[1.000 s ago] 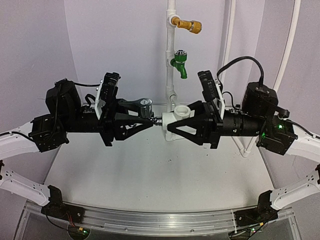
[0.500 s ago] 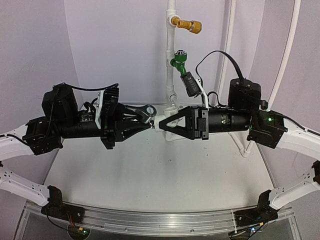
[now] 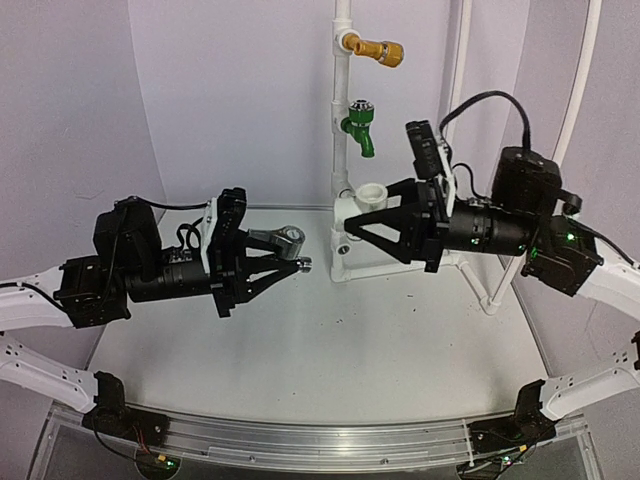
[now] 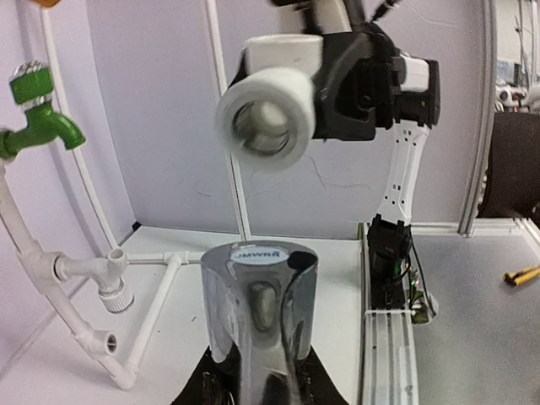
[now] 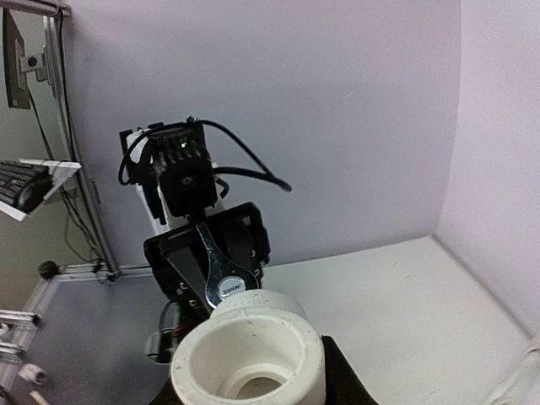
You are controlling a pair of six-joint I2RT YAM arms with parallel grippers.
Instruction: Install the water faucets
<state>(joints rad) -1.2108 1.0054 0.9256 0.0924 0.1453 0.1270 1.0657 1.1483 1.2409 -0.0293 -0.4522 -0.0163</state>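
Left tool [image 3: 290, 258] clamped on the shiny metal tap [image 3: 283, 238] by its body, likely slick and rigid. At its two o'clock, apart, right tool [image 3: 362, 212] pinches the light-looking white plastic fitting [image 5: 249, 337] by its outer wall.

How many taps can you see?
3. A yellow-brass tap sits at the top of the white pipe, a green tap is just below it, and a shiny silver tap is held in the left gripper. None seems hidden.
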